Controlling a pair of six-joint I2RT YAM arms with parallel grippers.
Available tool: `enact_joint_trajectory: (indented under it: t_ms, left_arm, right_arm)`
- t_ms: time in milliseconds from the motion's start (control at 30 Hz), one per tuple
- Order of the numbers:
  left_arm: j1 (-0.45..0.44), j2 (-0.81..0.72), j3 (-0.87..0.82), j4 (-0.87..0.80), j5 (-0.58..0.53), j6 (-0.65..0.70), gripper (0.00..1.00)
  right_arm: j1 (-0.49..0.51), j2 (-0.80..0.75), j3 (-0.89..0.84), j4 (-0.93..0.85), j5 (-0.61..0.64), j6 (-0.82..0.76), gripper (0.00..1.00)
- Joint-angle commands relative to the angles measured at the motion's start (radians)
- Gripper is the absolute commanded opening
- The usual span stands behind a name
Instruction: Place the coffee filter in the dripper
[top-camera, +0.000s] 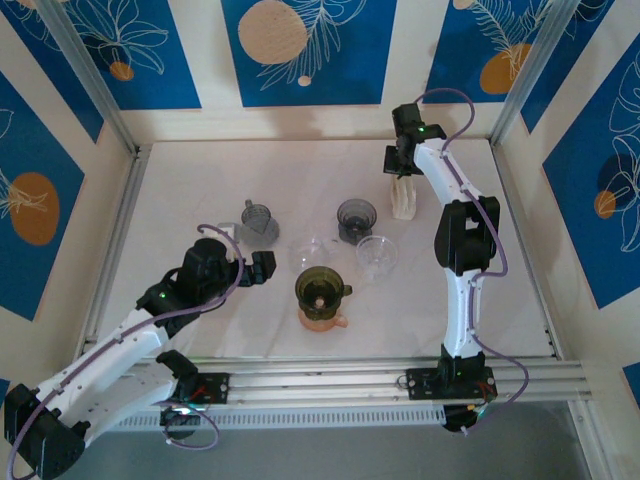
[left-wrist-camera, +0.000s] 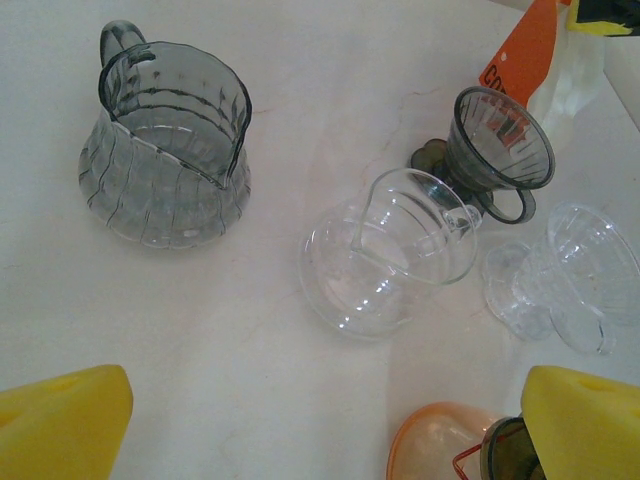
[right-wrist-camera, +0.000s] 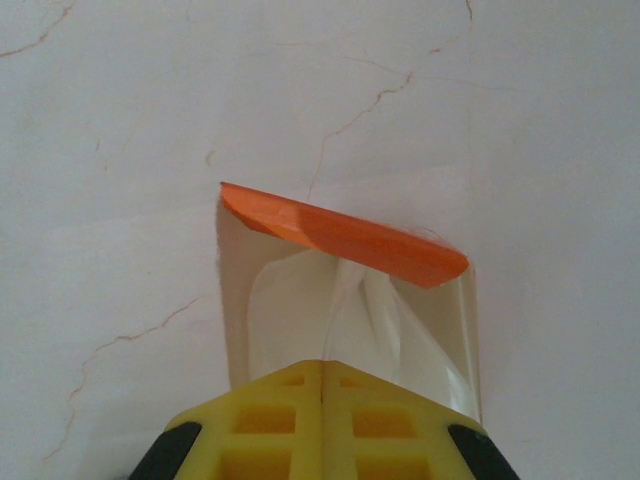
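The coffee filter (right-wrist-camera: 330, 300) is a white paper sheet standing in a clear pack with an orange header (right-wrist-camera: 340, 235), at the table's back right (top-camera: 403, 197). My right gripper (right-wrist-camera: 322, 372) is over the pack, shut on the filter's upper edge; a thin white fold runs up into the closed fingertips. An olive dripper (top-camera: 322, 288) sits on an orange server at the front middle. A dark grey dripper (top-camera: 357, 217) and a clear dripper (top-camera: 377, 255) stand behind it. My left gripper (left-wrist-camera: 320, 430) hangs open and holds nothing, left of the olive dripper.
A grey ribbed pitcher (left-wrist-camera: 170, 150) stands left of centre, and a clear glass server (left-wrist-camera: 385, 255) lies between it and the drippers. Blue-panelled walls and aluminium posts bound the table on three sides, close to the filter pack.
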Motion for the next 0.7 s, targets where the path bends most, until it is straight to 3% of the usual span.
enact_joint_trajectory:
  t_ms: [0, 400, 667]
  left_arm:
    - [0.014, -0.005, 0.001, 0.0, 0.013, -0.007, 1.0]
    - [0.016, -0.007, 0.001, -0.001, 0.017, -0.009, 1.0]
    - [0.017, -0.009, 0.018, -0.011, 0.023, -0.007, 1.0]
  right_arm:
    - [0.009, -0.084, -0.007, 0.017, 0.012, -0.012, 0.0]
    - [0.015, -0.172, -0.053, 0.031, 0.023, -0.019, 0.0]
    - [0.033, -0.311, -0.146, 0.054, 0.039, -0.025, 0.0]
